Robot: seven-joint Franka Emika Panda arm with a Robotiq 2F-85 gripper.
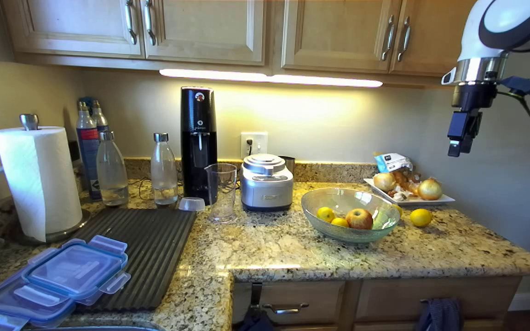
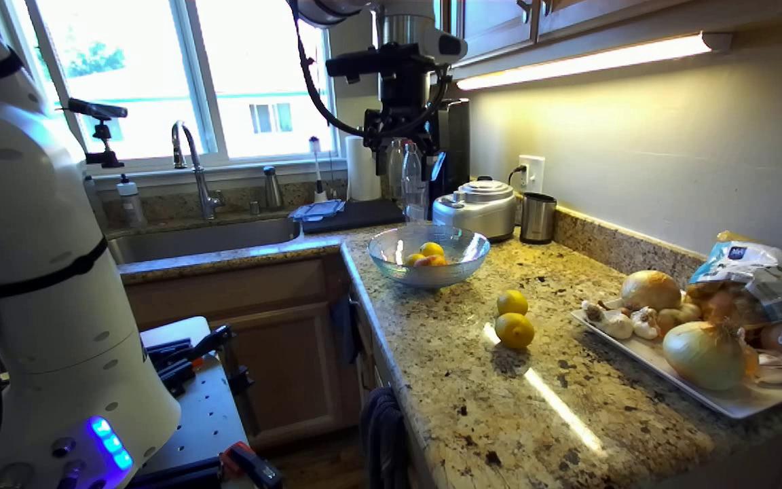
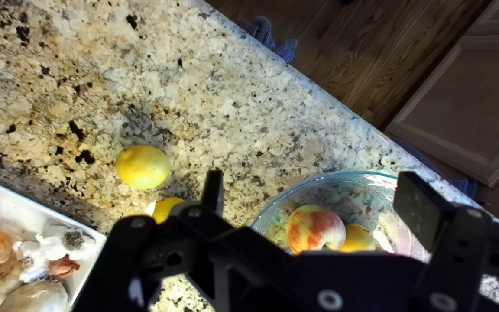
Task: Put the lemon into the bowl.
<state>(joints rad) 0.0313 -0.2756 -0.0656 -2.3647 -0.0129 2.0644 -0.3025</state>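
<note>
- Yellow lemon (image 2: 515,331) sits loose on the granite counter (image 2: 445,367), near the glass bowl (image 2: 391,266) but outside it.
- Second lemon (image 2: 512,301) just beside that one, closer to the bowl.
- Inside the bowl: two more lemons (image 1: 325,214), one apple (image 1: 359,219).
- Gripper (image 3: 311,186) hangs well above bowl height, fingers (image 3: 418,208) spread wide apart; wrist view shows bowl rim between them.
- White plate (image 2: 737,402) with onions (image 2: 703,356) and garlic (image 2: 615,325): apart from the bowl, on the loose lemons' side.
- Silver appliance (image 1: 267,194): near the bowl, wall (image 2: 635,156) side.
- Tall black machine (image 1: 199,110): farther from the bowl than the appliance, also by the wall.
</note>
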